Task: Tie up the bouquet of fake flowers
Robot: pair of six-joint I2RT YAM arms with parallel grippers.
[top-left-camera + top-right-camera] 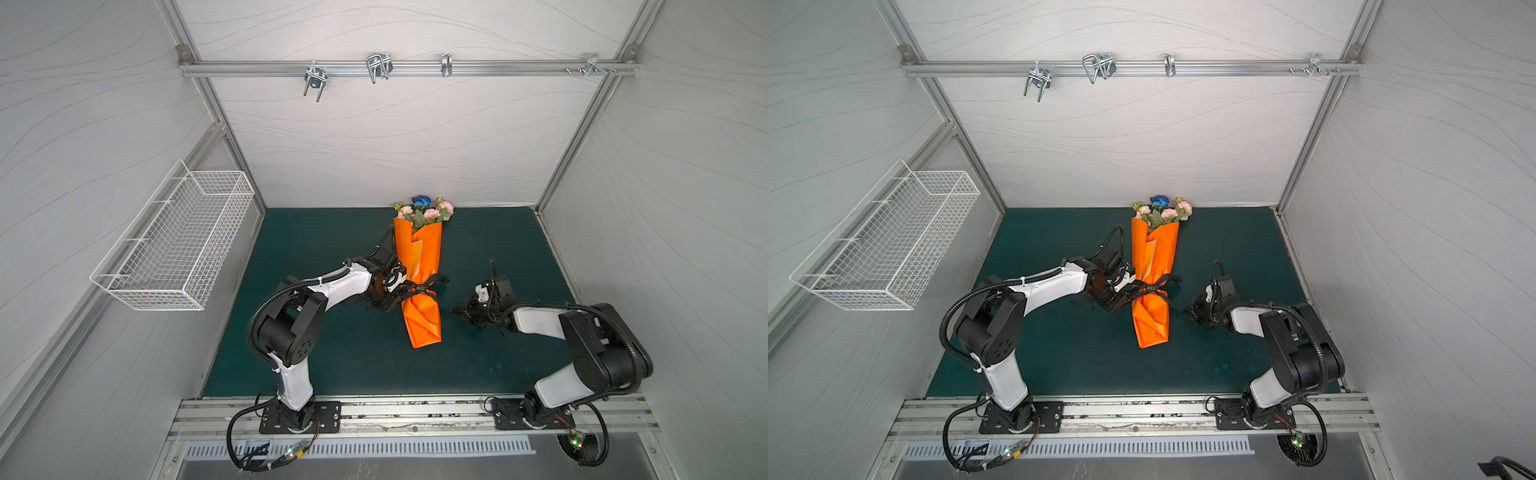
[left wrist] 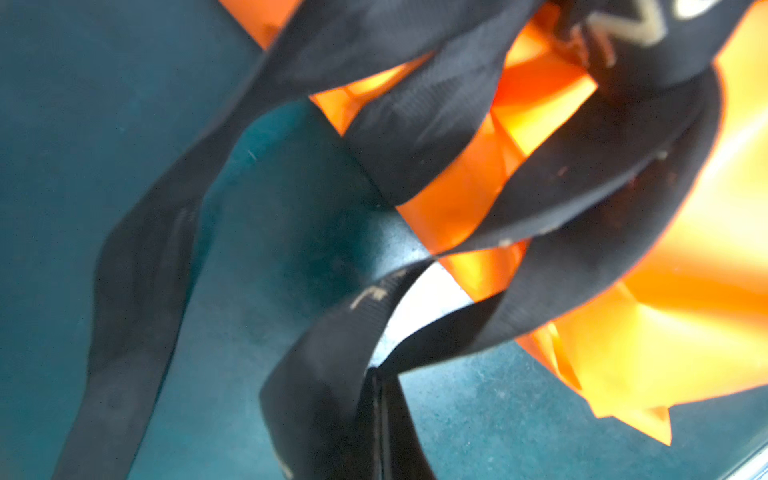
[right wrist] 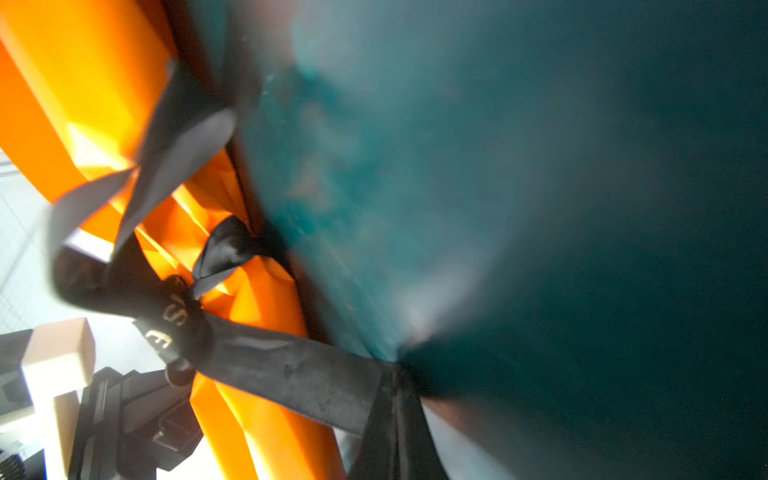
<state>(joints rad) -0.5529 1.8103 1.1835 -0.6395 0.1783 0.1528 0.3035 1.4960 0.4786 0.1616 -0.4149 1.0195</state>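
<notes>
The bouquet of fake flowers [image 1: 424, 210], a small bunch of peach and pink blooms with one blue rose and green leaves, is being carried inside a long folded orange paper wrap [image 1: 419, 257]. In both top views only the blooms are being shown, sticking out of the wrap's far, open end; the stems are being hidden by the paper. The wrap [image 1: 1154, 257] is being supported flat on a dark green table mat [image 1: 332, 353]. A black woven ribbon with pale lettering [image 1: 419, 288] is being wound around the wrap's pinched waist, below its middle, with the knot on the upper face of the paper. The left gripper [image 1: 390, 302] is being held right against the wrap's left edge at waist level. In the left wrist view its jaws are being seen fully closed [image 2: 376, 415], with a strand of the ribbon [image 2: 415, 124] pinched between them and another band trailing loose alongside. The right gripper [image 1: 459, 311] is being held near the wrap's right side, clear of the paper. In the right wrist view its jaws [image 3: 395, 399] are likewise being seen closed on a ribbon tail [image 3: 291, 370] that is being stretched from the knot. A white wire basket [image 1: 174, 241] is being hung on the wall well to the wrap's left.
</notes>
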